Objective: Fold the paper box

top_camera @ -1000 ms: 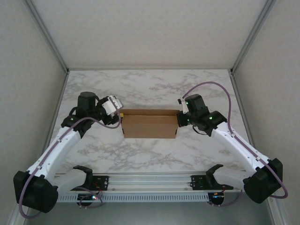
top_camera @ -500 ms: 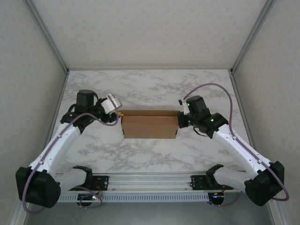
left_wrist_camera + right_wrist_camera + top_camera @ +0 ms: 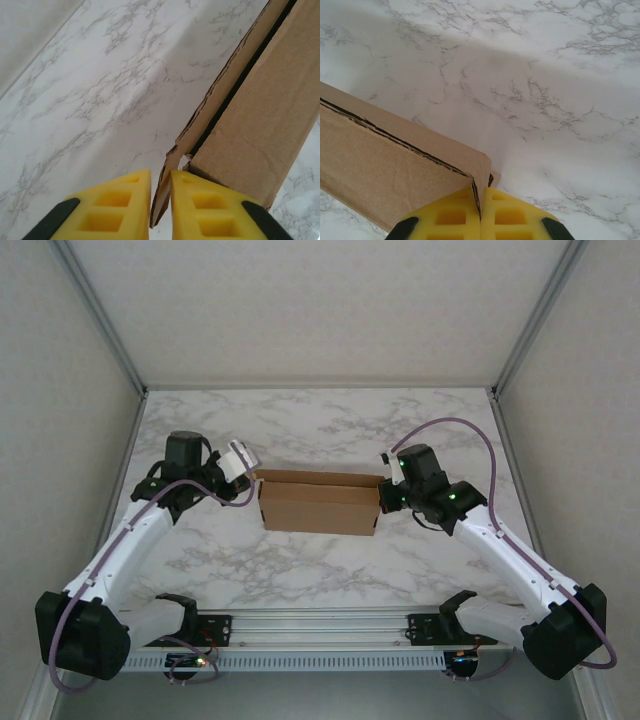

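The paper box [image 3: 318, 508] sits mid-table [image 3: 320, 430], its long side running parallel to the near edge and about halfway between the left and right edges. The left gripper [image 3: 160, 176] is at the box's left end, its jaws nearly together with a thin cardboard flap between them; it seems to be pinching the flap, though contact is hard to confirm. The right gripper [image 3: 480, 192] is at the right end, closed tight on the upright end wall.
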`<state>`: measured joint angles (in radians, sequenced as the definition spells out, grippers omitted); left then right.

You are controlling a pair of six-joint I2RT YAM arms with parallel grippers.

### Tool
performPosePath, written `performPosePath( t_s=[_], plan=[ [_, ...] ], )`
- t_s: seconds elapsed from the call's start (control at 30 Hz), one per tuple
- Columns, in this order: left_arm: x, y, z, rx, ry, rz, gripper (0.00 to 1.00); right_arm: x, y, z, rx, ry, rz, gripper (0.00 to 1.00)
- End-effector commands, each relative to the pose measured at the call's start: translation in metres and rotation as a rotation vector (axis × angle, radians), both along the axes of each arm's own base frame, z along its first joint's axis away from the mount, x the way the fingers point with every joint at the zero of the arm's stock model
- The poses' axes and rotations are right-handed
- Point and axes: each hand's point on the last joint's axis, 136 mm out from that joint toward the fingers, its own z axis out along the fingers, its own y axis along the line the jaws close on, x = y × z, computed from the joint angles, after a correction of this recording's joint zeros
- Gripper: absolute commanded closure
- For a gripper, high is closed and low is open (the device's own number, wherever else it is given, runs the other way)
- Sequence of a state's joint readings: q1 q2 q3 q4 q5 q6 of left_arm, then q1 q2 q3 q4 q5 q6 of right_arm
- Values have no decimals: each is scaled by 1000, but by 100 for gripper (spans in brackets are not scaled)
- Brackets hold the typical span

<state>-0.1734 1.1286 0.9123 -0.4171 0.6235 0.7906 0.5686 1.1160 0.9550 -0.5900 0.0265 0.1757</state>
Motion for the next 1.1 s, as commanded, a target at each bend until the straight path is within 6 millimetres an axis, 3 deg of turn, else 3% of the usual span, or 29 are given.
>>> performPosePath(
  t_s=[0.0, 0.23, 0.53, 0.77, 1.07],
  plan=[
    [-10, -6, 8, -48, 0, -21, 85, -2, 0, -7, -8, 21, -6, 95],
    [-25, -19, 8, -147, 61, -13, 97, -1, 2, -6, -3, 27, -10, 95],
    [-33, -43, -7, -282, 240, 6, 97, 0, 5, -9, 5, 44, -9, 95],
    [-23, -56, 6, -345, 242, 30, 91, -1, 6, -8, 12, 49, -5, 95],
    [-11, -55, 9, -374, 272, 161, 79, -3, 5, -4, 11, 53, -10, 94]
  ],
)
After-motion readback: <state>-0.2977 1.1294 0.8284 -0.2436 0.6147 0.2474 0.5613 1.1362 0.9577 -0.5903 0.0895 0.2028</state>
